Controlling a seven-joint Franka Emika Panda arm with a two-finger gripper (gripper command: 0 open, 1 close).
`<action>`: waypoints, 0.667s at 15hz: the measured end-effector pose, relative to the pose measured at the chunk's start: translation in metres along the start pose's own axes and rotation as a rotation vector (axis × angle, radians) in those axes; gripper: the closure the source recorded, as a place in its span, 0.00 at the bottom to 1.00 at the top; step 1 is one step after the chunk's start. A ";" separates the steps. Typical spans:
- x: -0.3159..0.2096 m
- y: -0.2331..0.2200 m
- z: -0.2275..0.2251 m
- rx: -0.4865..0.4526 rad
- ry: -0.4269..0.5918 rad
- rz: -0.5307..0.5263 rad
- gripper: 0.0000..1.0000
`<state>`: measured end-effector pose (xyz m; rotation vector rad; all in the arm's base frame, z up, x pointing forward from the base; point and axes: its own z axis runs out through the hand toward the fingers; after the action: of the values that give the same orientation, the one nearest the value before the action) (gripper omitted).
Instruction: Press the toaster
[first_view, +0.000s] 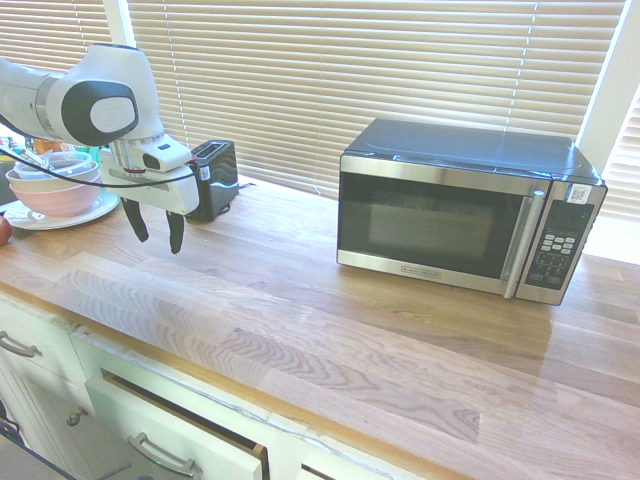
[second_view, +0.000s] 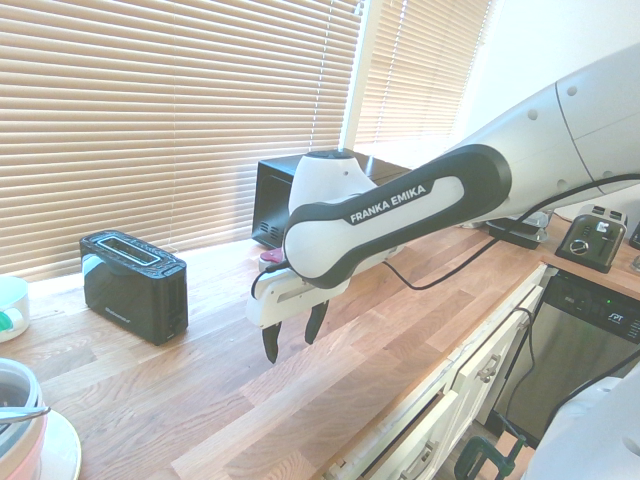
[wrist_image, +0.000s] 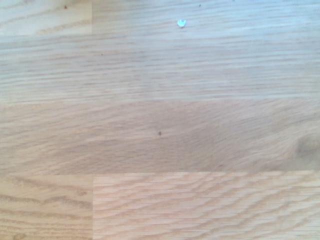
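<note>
Over the wooden surface (first_view: 330, 330): I had the arm hanging with its tool (first_view: 155, 228) pointing straight down, clear of the wood.
Tool state: I saw the two dark fingers (second_view: 270, 345) spread apart with nothing between them.
Toaster place: the toaster (second_view: 135, 285) stood upright on the surface near the window blinds (first_view: 400, 70), black and glossy with a slotted top.
Tool to toaster: in the first exterior view the tool hung just in front of the toaster (first_view: 214, 178), overlapping its lower corner; in the second exterior view I read a gap between them, the tool (second_view: 291, 335) hanging beside the toaster and nearer the surface's front edge, not touching.
Microwave: a large black-and-steel microwave (first_view: 465, 210) sat further along the surface, well apart from the toaster.
Dishes: stacked bowls (first_view: 55, 185) on a plate sat at the end of the surface, beyond the arm.
Wrist view: I saw only bare wood grain (wrist_image: 160, 130) and one tiny pale speck (wrist_image: 181, 23).
</note>
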<state>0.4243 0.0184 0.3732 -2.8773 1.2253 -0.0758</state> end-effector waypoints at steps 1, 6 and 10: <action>0.000 0.000 0.001 -0.001 -0.001 0.001 0.00; 0.003 -0.003 -0.003 0.021 0.036 -0.039 0.00; -0.009 -0.018 -0.015 0.062 0.115 -0.140 0.00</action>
<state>0.4303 0.0375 0.3889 -2.9362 1.0150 -0.2788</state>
